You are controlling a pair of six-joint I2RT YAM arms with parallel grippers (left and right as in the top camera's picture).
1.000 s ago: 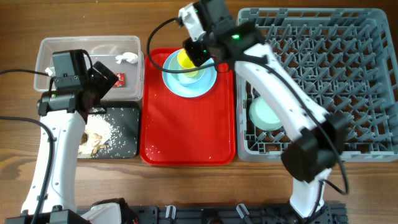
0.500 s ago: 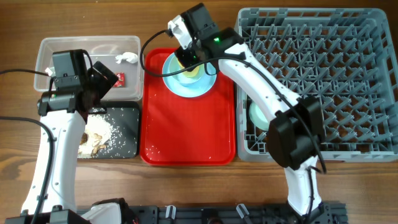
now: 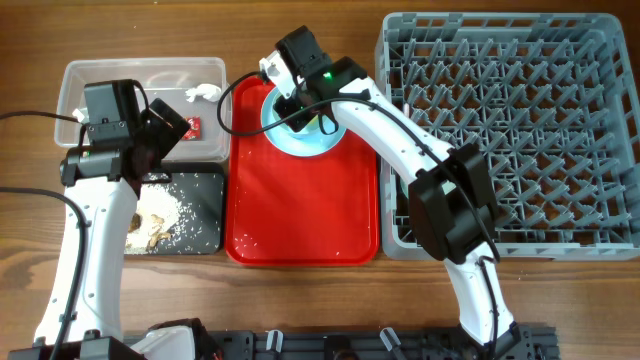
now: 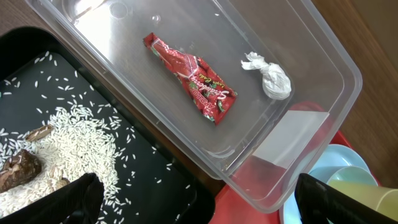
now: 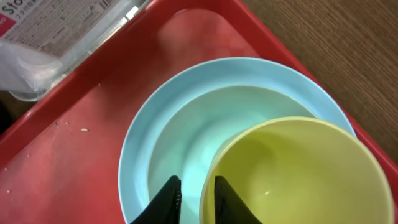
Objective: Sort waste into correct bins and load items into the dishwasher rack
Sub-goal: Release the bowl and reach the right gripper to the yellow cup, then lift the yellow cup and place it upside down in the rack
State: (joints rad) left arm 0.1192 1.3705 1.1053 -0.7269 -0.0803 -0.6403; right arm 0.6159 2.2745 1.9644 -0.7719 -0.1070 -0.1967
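Wrapper (image 4: 193,87) and tissue sit binned. Right end effector (image 5: 196,199) pinches the cup (image 5: 298,180) rim; left end effector (image 4: 199,193) gapes empty. Plate (image 5: 140,140) and bowl (image 5: 186,137) await racking.

White arm links (image 3: 85,230), black joint housings (image 3: 455,205), looping black cables (image 3: 224,100), green light (image 3: 325,74), black fingers (image 5: 169,198)

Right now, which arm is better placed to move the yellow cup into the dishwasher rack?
The right. The right gripper straddles the rim of the yellow cup on the red tray, just beside the dishwasher rack. The left gripper hangs open at the clear tub, on the tray's far side.
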